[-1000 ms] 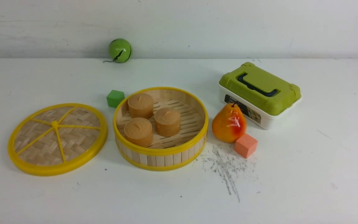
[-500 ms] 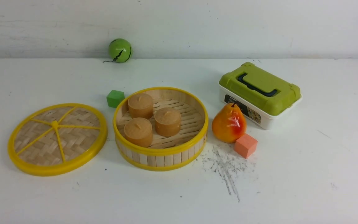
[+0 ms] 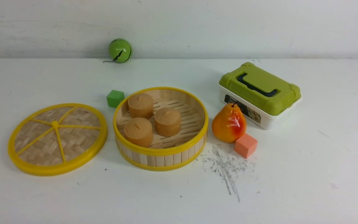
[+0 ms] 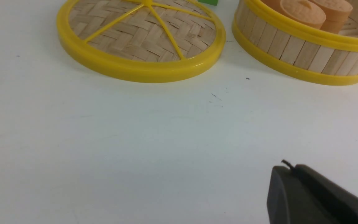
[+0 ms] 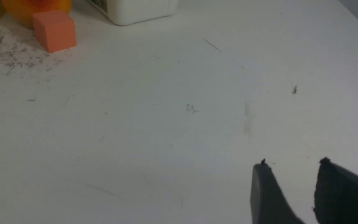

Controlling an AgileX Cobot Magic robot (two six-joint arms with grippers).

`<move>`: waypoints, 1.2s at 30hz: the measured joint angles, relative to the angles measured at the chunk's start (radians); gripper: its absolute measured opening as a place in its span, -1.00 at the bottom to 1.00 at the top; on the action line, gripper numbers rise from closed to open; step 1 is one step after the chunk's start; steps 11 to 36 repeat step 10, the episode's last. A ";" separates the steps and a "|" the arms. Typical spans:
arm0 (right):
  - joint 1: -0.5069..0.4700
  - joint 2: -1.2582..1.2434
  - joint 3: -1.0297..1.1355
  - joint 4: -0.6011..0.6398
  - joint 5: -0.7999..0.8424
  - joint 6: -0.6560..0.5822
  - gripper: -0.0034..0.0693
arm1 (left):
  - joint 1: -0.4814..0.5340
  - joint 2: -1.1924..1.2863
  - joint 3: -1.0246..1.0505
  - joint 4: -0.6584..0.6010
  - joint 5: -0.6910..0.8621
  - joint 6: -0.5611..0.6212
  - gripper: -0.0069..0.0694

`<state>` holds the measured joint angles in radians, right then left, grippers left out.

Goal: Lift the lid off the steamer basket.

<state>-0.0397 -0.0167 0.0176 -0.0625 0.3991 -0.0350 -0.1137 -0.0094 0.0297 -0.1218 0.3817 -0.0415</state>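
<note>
The lid (image 3: 57,139), a woven bamboo disc with a yellow rim and spokes, lies flat on the white table to the left of the steamer basket (image 3: 161,128); it also shows in the left wrist view (image 4: 141,37). The basket (image 4: 303,46) stands open with three tan cylinders (image 3: 152,119) inside. Neither gripper shows in the front view. My left gripper (image 4: 291,169) is shut and empty above bare table near the lid and basket. My right gripper (image 5: 292,165) is open and empty above bare table to the right.
A green cube (image 3: 115,98) sits behind the basket's left side. A pear (image 3: 228,123) and an orange cube (image 3: 245,145) lie right of it, before a white box with an olive-green lid (image 3: 259,93). A green ball (image 3: 120,50) rests by the back wall.
</note>
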 joint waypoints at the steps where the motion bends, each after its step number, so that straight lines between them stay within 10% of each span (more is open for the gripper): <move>1: 0.000 0.000 0.000 0.000 0.000 0.000 -0.25 | 0.000 0.000 0.000 0.000 0.000 0.000 -0.82; 36: 0.000 0.000 0.000 0.000 0.000 0.000 -0.25 | 0.000 0.000 0.000 0.000 0.000 0.000 -0.80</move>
